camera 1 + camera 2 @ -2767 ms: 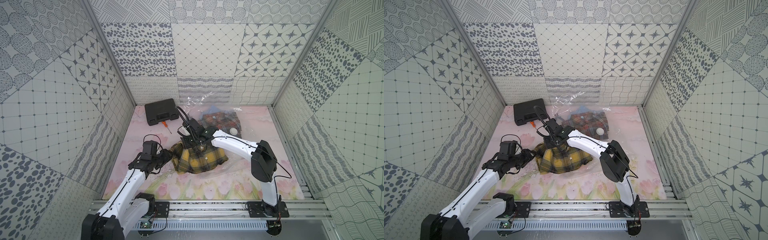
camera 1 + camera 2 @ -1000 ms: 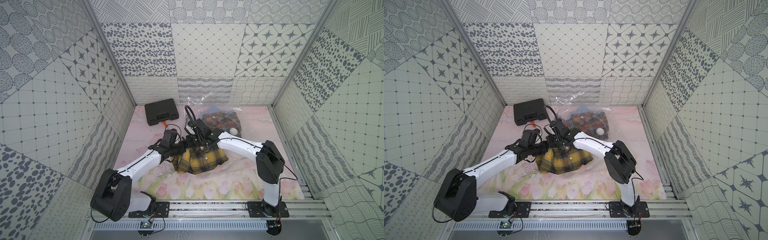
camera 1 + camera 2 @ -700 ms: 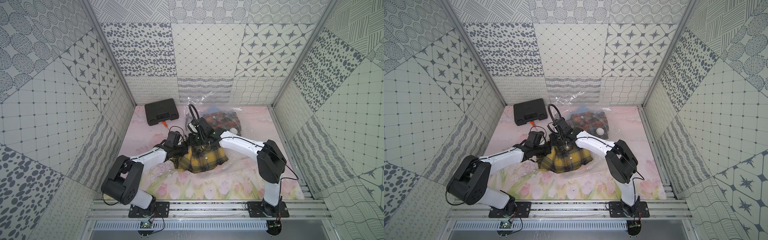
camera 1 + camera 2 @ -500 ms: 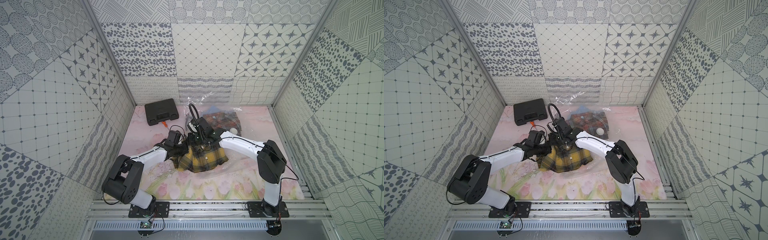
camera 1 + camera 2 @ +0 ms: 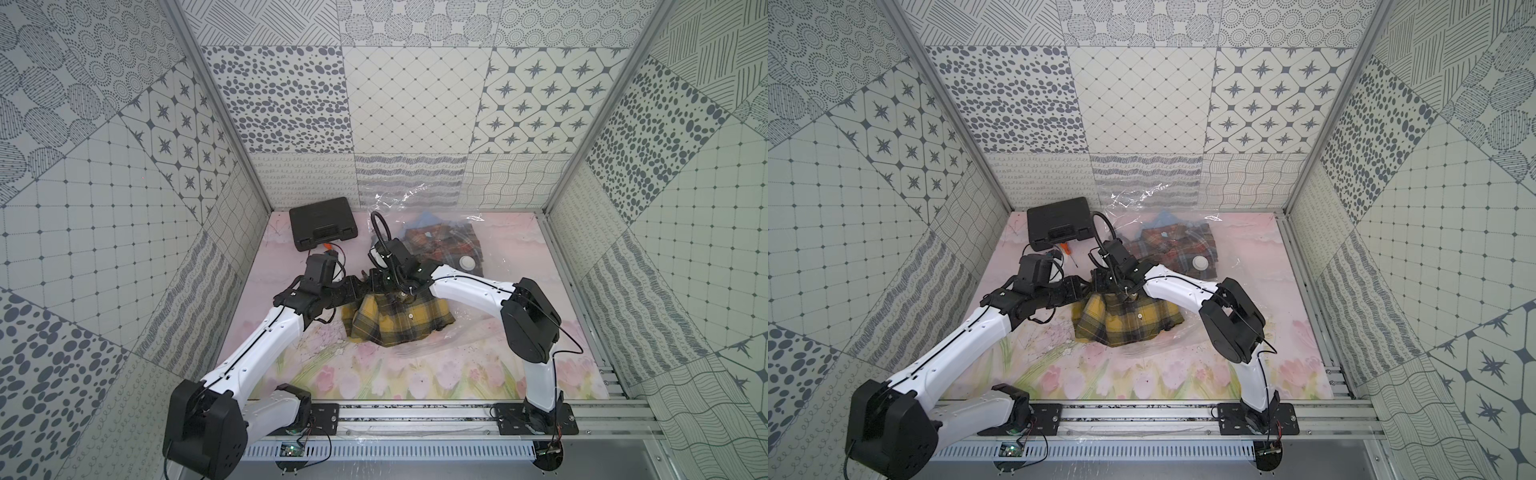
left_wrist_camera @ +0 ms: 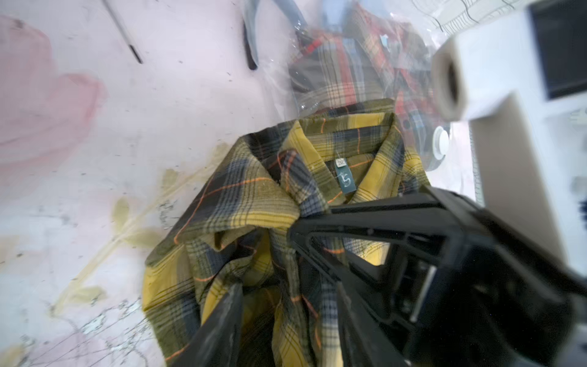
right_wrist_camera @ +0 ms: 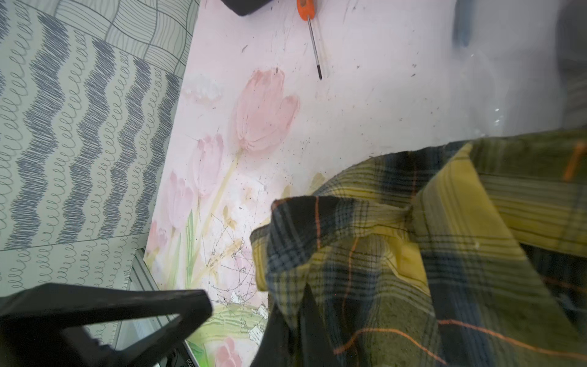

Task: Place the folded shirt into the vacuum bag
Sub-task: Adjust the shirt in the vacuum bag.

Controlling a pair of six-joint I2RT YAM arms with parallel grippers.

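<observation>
**Item 1.** Yellow-and-black plaid folded cotton shirt (image 5: 397, 322): lying mid-mat with its collar end being lifted, just in front of the large clear crinkly plastic vacuum bag (image 5: 484, 245). It is not yet inside. Film is reaching forward beside it, so how far the mouth is overlapping it cannot be told.

**Item 2.** Right gripper (image 5: 391, 291): staying pinched shut on the shirt's collar edge.

**Item 3.** Left gripper (image 6: 263, 260): having swung in from the mat's left side with jaws part open, it is now keeping them apart around the shirt's shoulder fold. A second hold is probably being prepared for a two-armed carry into the bag.

**Item 4.** Views:
- The left wrist view alone is showing the teal neck label (image 6: 346, 179) and fabric lying between the parted fingers.
- Both top views are showing the black hard plastic case (image 5: 1059, 222) and the whole red plaid garment (image 5: 440, 249) already bagged under the round white valve cap (image 5: 468, 262).
- The right wrist view is giving the clearest look at the orange-handled screwdriver (image 7: 313, 35).
</observation>
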